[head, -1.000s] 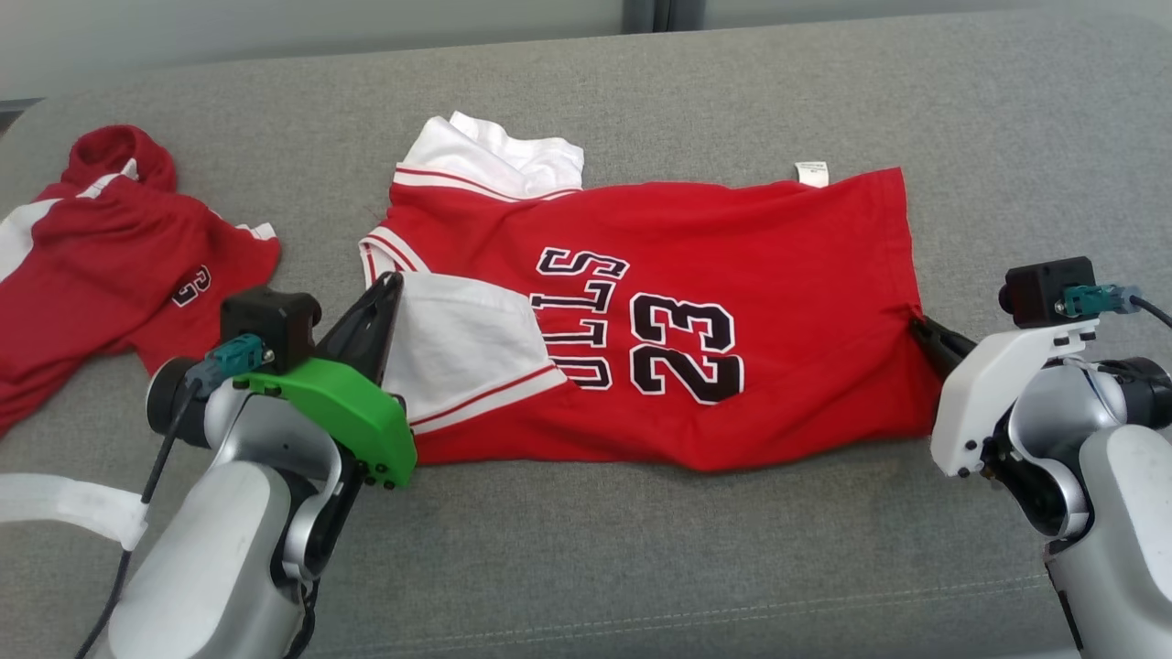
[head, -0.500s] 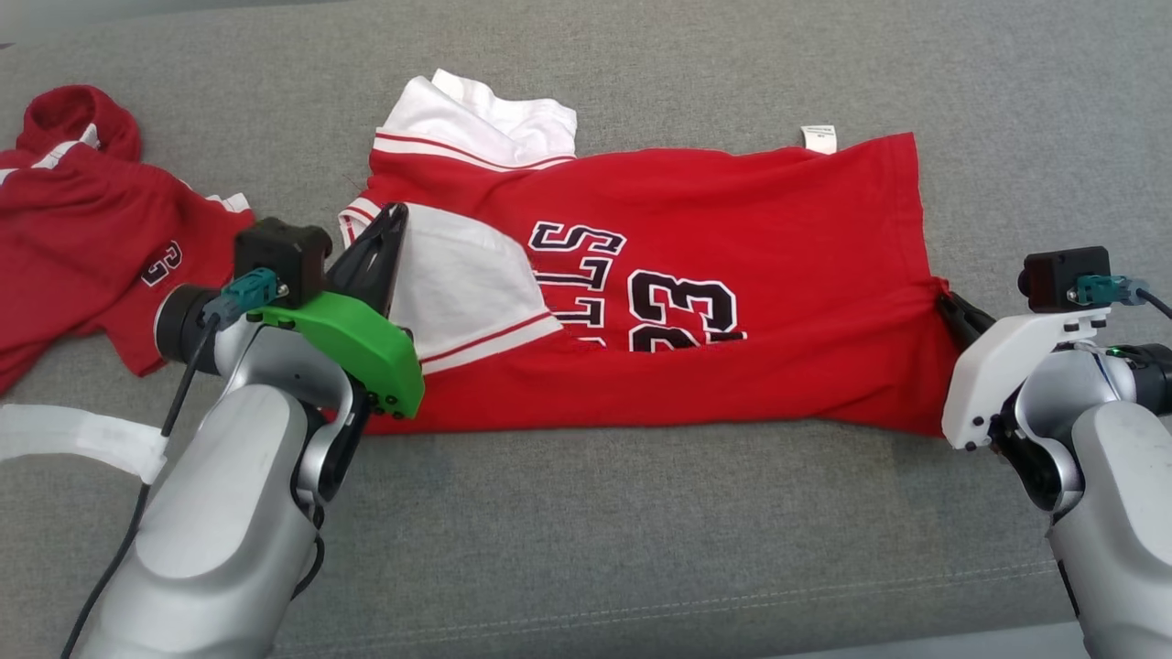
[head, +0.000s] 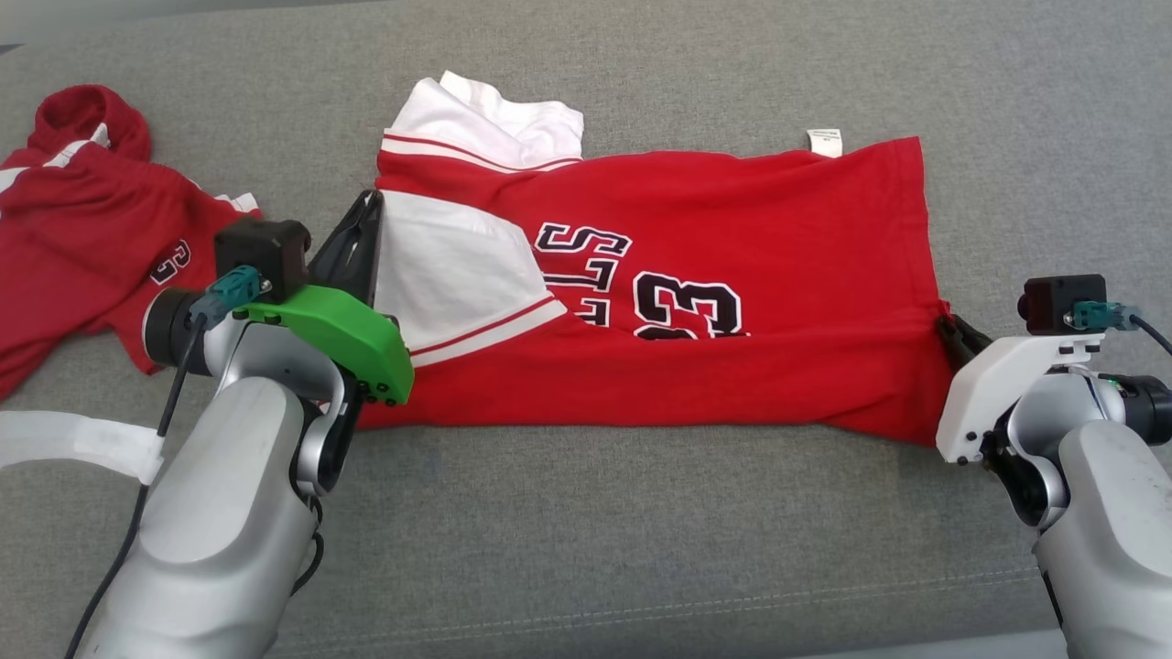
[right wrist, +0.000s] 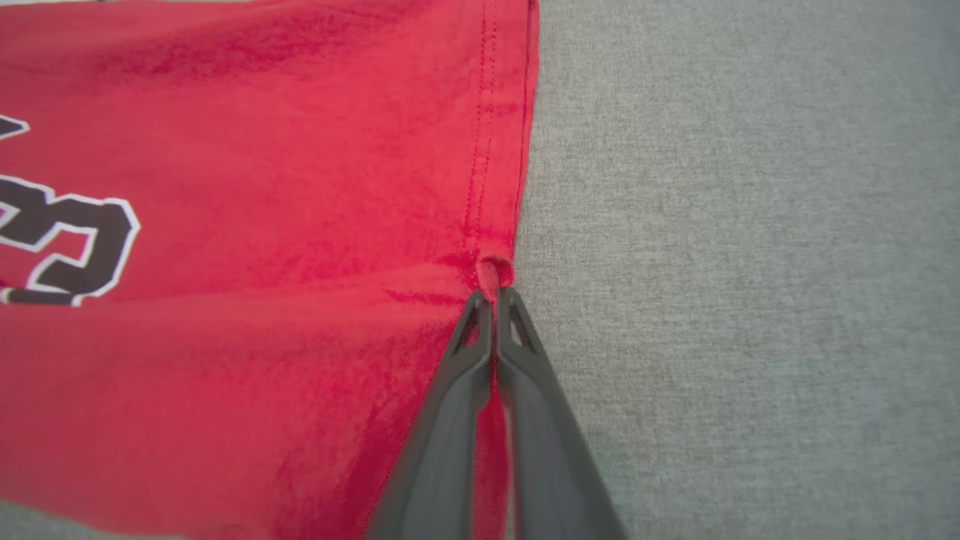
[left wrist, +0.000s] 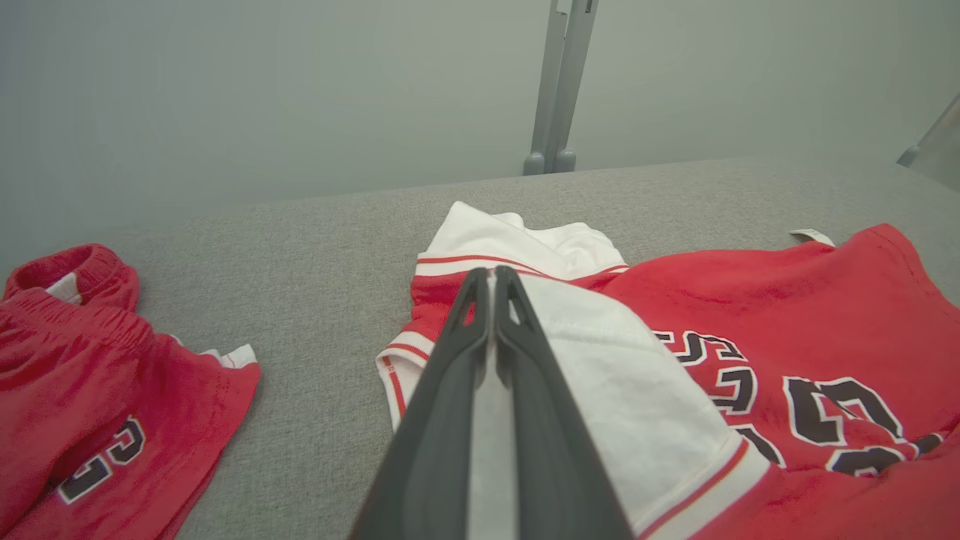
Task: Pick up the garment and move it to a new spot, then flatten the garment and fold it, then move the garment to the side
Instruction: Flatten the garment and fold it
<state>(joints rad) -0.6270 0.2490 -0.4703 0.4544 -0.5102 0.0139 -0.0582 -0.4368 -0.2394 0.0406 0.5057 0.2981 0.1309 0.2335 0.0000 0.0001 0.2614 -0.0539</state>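
The garment point(head: 732, 384) is a red jersey with white sleeves and a black "23", lying spread across the grey cushion point(head: 641, 549). Its near edge is doubled over, hiding the lower part of the numbers. My left gripper point(head: 371, 201) is shut on the white sleeve at the garment's left end. In the left wrist view the gripper point(left wrist: 493, 274) shows white cloth between its fingers, with the garment point(left wrist: 787, 300) to its right. My right gripper point(head: 948, 325) is shut on the red hem at the right end. In the right wrist view its tips point(right wrist: 491, 295) pinch a small bunch of the garment point(right wrist: 262, 225).
A second red piece of clothing point(head: 82, 238) lies crumpled at the cushion's far left, and appears as red cloth point(left wrist: 75, 390) in the left wrist view. A white strap point(head: 73, 444) lies near my left arm. A grey post point(left wrist: 559, 82) stands behind the cushion.
The head camera has tilted down. Both grippers carried the garment's near edge away from me, so a fold now covers the lower part of the "23". The white sleeve has moved farther back.
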